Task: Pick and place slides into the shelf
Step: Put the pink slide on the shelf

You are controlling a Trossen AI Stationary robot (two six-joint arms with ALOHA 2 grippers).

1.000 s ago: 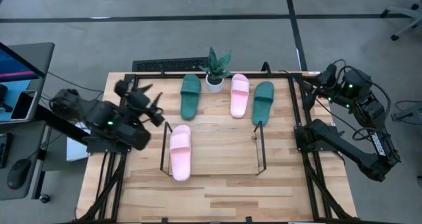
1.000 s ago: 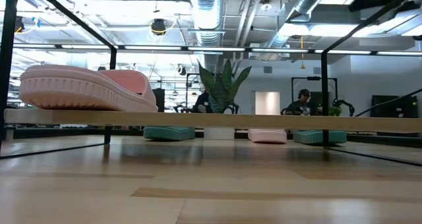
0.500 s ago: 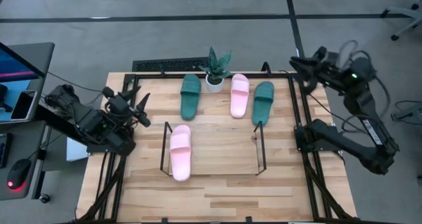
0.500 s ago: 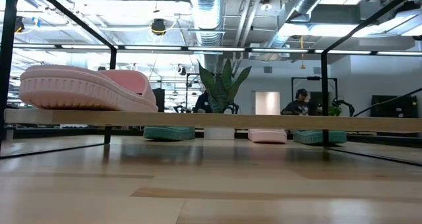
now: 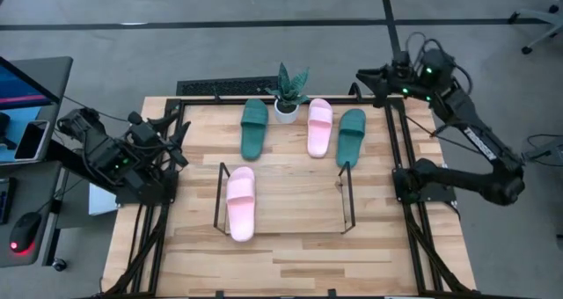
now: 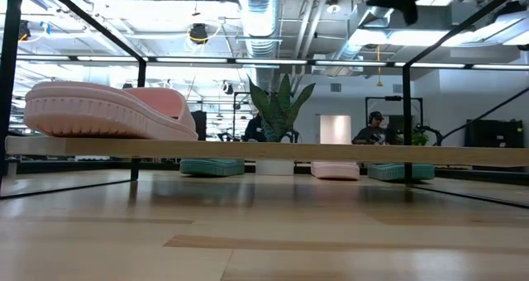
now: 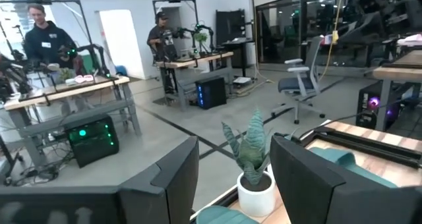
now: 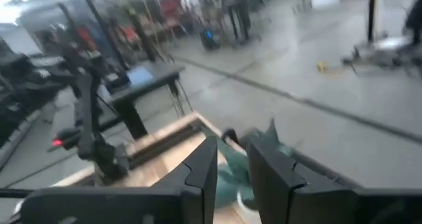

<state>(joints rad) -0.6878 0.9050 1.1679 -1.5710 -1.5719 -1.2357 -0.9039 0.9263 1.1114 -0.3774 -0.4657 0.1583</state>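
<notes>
One pale pink slide (image 5: 240, 202) lies sole down on the left part of the black wire shelf (image 5: 219, 193); the low view shows it (image 6: 107, 107) on the shelf's board. Beyond the shelf, three slides rest flat on the table: a dark green slide (image 5: 254, 127), a pink slide (image 5: 319, 127) and a second green slide (image 5: 351, 136). My left gripper (image 5: 179, 130) is open at the table's left edge, pointing level, nothing between its fingers (image 7: 173, 178). My right gripper (image 5: 362, 76) hovers high over the table's far edge, a narrow empty gap between its fingers (image 8: 204, 168).
A small potted plant (image 5: 288, 94) stands at the far edge between the green and pink slides. A black metal frame (image 5: 391, 132) edges the table. The shelf's middle and right part is bare. People stand at benches in the room behind (image 7: 46, 39).
My left gripper has drawn back from the shelf toward the table's left edge, sinking a little and rolling. My right gripper has swung from over the far right corner leftward and away to the far edge, rising and rolling. The slides have not moved.
</notes>
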